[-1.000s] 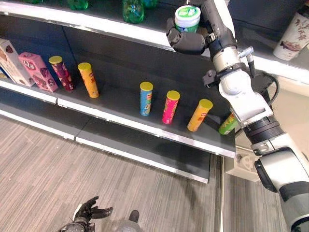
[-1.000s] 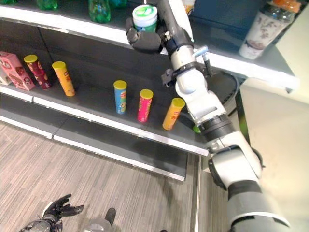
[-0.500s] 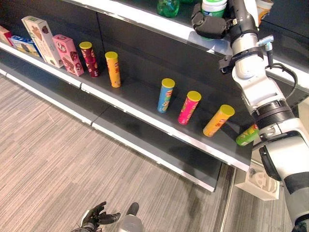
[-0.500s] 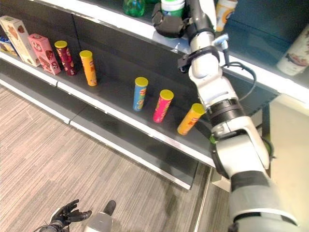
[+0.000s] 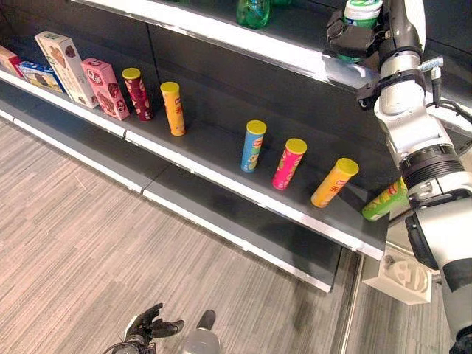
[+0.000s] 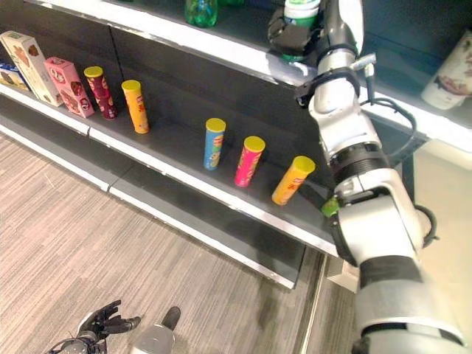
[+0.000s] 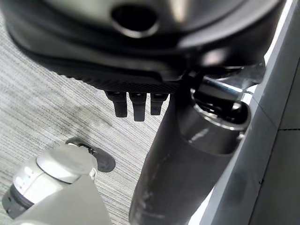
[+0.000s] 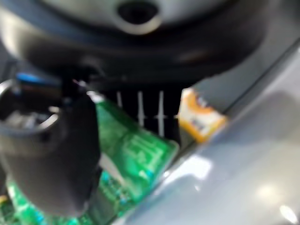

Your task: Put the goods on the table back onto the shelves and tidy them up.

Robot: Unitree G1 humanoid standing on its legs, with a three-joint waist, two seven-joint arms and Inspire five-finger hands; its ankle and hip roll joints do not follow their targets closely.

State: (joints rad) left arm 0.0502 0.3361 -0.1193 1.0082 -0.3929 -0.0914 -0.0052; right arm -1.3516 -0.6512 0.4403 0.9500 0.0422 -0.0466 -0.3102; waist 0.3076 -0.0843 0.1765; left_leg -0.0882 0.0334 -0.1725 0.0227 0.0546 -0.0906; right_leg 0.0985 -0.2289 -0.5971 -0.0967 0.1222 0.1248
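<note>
Up top, right hand (image 5: 352, 43) grips green tub (image 5: 363, 11).

We see the green white-lidded plastic tub (image 5: 363, 12) cut off by the top edge, its lower body hidden behind the right hand (image 5: 352, 41). In the right wrist view its print is blurred. The green glass bottle (image 5: 252, 11) at 12 o'clock loses its top to the frame. The lime-green tube can (image 5: 384, 201) at 3 o'clock is partly behind the arm.
</note>
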